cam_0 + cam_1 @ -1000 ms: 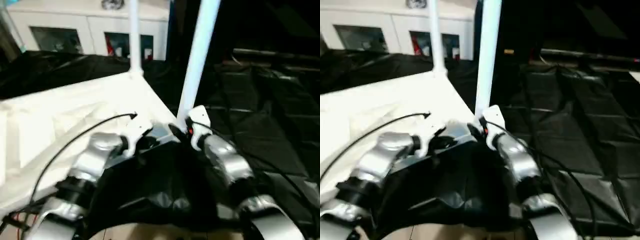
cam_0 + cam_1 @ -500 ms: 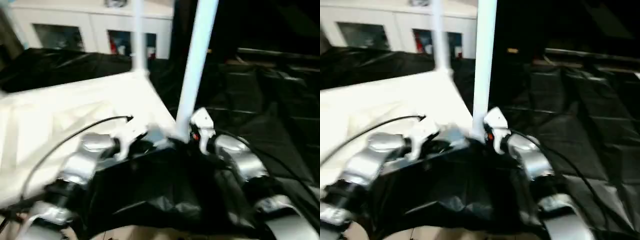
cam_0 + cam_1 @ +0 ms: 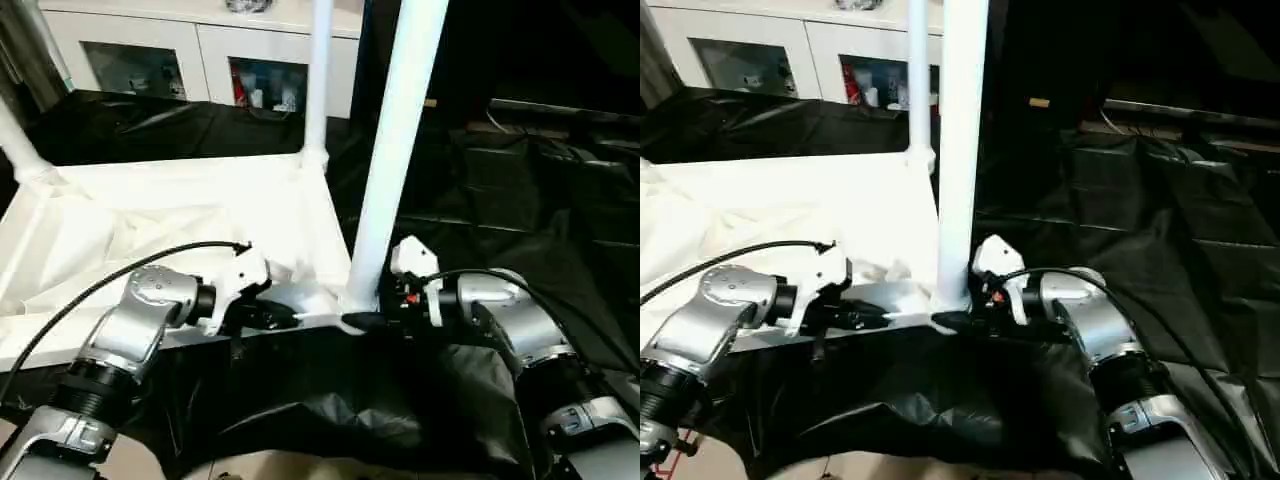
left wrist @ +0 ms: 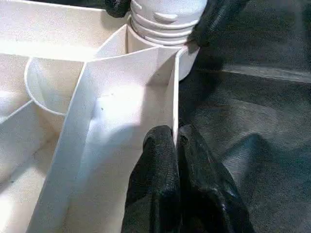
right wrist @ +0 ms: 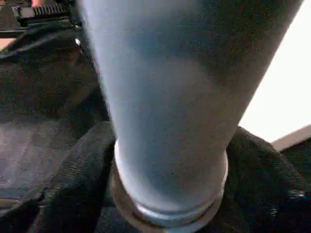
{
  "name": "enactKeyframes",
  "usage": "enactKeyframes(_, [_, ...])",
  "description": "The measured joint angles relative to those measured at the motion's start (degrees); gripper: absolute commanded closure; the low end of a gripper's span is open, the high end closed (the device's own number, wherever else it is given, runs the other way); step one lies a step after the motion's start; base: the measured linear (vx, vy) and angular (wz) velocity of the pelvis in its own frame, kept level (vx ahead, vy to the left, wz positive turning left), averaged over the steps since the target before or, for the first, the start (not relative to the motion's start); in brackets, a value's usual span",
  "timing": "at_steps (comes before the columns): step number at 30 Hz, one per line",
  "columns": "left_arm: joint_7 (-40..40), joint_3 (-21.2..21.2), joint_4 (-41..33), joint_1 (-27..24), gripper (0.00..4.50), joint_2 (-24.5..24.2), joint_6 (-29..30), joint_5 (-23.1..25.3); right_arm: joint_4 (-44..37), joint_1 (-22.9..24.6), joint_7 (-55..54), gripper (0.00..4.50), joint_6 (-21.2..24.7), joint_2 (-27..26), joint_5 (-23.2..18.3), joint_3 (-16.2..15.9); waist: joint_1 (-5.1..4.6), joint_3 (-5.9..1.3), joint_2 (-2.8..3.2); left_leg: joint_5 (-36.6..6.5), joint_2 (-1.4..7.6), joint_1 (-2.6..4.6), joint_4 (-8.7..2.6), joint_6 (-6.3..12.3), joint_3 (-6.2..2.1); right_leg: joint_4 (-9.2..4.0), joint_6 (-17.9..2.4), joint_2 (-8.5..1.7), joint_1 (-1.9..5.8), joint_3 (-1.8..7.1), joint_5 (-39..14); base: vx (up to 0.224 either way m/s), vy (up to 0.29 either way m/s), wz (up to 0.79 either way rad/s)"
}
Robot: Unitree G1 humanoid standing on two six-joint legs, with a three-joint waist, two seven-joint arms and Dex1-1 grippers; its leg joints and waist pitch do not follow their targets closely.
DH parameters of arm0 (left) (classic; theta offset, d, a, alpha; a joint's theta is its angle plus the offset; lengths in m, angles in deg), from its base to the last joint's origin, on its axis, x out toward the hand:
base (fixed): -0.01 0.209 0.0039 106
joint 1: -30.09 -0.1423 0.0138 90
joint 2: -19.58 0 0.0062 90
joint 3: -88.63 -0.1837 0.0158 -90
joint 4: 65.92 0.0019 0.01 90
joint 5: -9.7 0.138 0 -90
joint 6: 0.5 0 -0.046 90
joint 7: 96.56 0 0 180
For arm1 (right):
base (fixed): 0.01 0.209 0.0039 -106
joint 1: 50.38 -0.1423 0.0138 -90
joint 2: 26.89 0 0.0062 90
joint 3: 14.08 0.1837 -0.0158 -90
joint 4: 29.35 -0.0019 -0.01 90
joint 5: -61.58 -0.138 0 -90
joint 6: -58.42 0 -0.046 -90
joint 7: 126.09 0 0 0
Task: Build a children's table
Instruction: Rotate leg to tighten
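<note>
The white tabletop [image 3: 150, 220] lies upside down on black cloth, ribs up. A thick white leg [image 3: 395, 150] stands upright in its near right corner socket. My right gripper [image 3: 365, 321] is closed around that leg's base, one black finger [image 5: 73, 189] on each side of it. My left gripper [image 4: 176, 133] is shut on the tabletop's thin rim wall just beside that corner. The leg's ribbed foot [image 4: 165, 19] sits in the socket ahead of it. Another leg [image 3: 319, 80] stands at the far right corner and a third [image 3: 18, 145] at the far left.
A white cabinet [image 3: 200, 50] with glass doors stands behind the table. Crumpled black cloth [image 3: 560, 200] covers the floor to the right and bunches up in front of me [image 3: 340, 400]. A black cable [image 3: 120, 275] arcs over my left forearm.
The camera has pulled back and steadied. My right wrist has swung round the near leg's base, forearm now more level. The left gripper keeps its hold on the rim.
</note>
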Motion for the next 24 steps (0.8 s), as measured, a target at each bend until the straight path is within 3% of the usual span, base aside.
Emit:
enactKeyframes(7, [0.5, 0.0, -0.3, -0.3, 4.5, 0.0, 0.0, -0.2, -0.9, 0.6, 0.4, 1.72, 0.7, -0.7, -0.2, -0.2, 0.2, 0.0, 0.0, 0.0, 0.0, 0.01, -0.01, 0.0, 0.0, 0.01, 0.0, 0.0, 0.0, 0.0, 0.0, 0.0, 0.0, 0.0])
enactKeyframes(12, [-1.1, 0.0, 0.0, -0.4, 4.5, 0.5, -0.1, 0.1, -1.4, 1.6, -1.9, 1.77, 1.4, -1.9, -0.2, 0.7, 0.2, 0.0, 0.0, 0.0, -0.01, 0.05, 0.02, -0.01, 0.0, 0.05, 0.0, -0.01, 0.04, 0.01, 0.0, 0.0, 0.0, 0.0])
enactKeyframes(16, [-5.4, 0.5, 1.0, 0.2, 4.5, 2.3, 0.1, 1.2, 0.9, 1.6, -8.9, 1.78, 1.4, -4.8, 0.1, 3.0, -0.17, -0.01, 0.0, 0.0, -0.03, 0.11, 0.05, -0.03, 0.01, 0.09, -0.1, -0.02, 0.06, 0.05, 0.1, 0.0, 0.0, 0.0])
enactKeyframes(19, [-12.6, 1.8, 3.3, 2.0, 4.5, 6.0, 1.1, 2.9, 5.9, -0.4, -22.3, 1.78, 0.9, -10.1, 0.9, 7.0, -0.87, -0.02, 0.02, 0.1, -0.04, 0.12, 0.03, -0.11, 0.01, 0.06, -0.2, -0.02, 0.01, 0.05, 0.3, 0.0, 0.0, 0.0])
enactKeyframes(24, [-19.9, 2.6, 3.6, 2.5, 4.5, 9.8, 2.8, 3.6, 9.1, -2.2, -33.0, 1.78, 0.2, -13.7, 1.8, 9.2, -0.88, -0.05, -0.04, 0.1, -0.02, 0.11, 0.01, -0.11, 0.01, 0.06, -0.2, -0.01, 0.04, 0.03, 0.3, 0.0, 0.0, 0.0])
